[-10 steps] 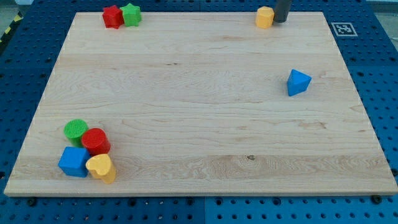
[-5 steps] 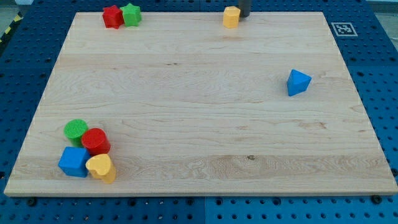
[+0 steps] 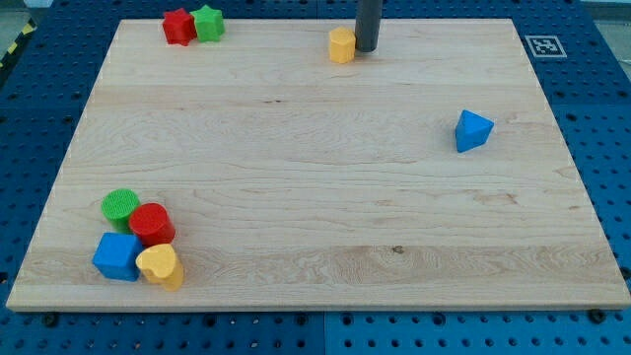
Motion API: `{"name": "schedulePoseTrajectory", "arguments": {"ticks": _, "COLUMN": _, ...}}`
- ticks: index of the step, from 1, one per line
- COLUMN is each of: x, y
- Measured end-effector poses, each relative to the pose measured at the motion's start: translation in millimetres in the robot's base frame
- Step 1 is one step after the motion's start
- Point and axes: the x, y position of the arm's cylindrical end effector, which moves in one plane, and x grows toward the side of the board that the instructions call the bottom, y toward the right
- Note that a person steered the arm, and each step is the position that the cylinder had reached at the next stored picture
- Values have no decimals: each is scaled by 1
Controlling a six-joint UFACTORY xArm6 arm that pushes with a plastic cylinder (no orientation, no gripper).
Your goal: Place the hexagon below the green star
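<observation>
Eight blocks sit on one wooden board (image 3: pixel 315 197): two yellow, two red, two green, two blue. At the view's top left, a red star-like block (image 3: pixel 177 26) touches the green star (image 3: pixel 208 22) on its right. At the view's bottom left, four blocks huddle together: a green cylinder (image 3: pixel 120 205), a red cylinder (image 3: pixel 152 224) just right of and below it, a blue cube (image 3: pixel 117 256) beneath them, and a yellow heart-like block (image 3: pixel 161 266) touching the cube's right side. A blue triangular block (image 3: pixel 472 130) lies alone toward the view's right. The yellow hexagon (image 3: pixel 341 44) rests near the top edge, well to the right of the green star. That makes eight blocks in all.

The board is pale, grained wood lying on a blue perforated table (image 3: pixel 611 118), with a black-and-white marker tag (image 3: pixel 544 45) just off its top right corner.

The arm carries no jaws to open or close; my tip (image 3: pixel 366 50) stands just beside the hexagon's right side, seemingly touching it.
</observation>
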Motion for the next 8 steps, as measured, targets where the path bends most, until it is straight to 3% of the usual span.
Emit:
{"name": "schedulePoseTrajectory", "arguments": {"ticks": 3, "x": 5, "y": -56}}
{"name": "schedulePoseTrajectory", "arguments": {"ticks": 5, "x": -28, "y": -65}}
{"name": "schedulePoseTrajectory", "arguments": {"ticks": 8, "x": -28, "y": -112}}
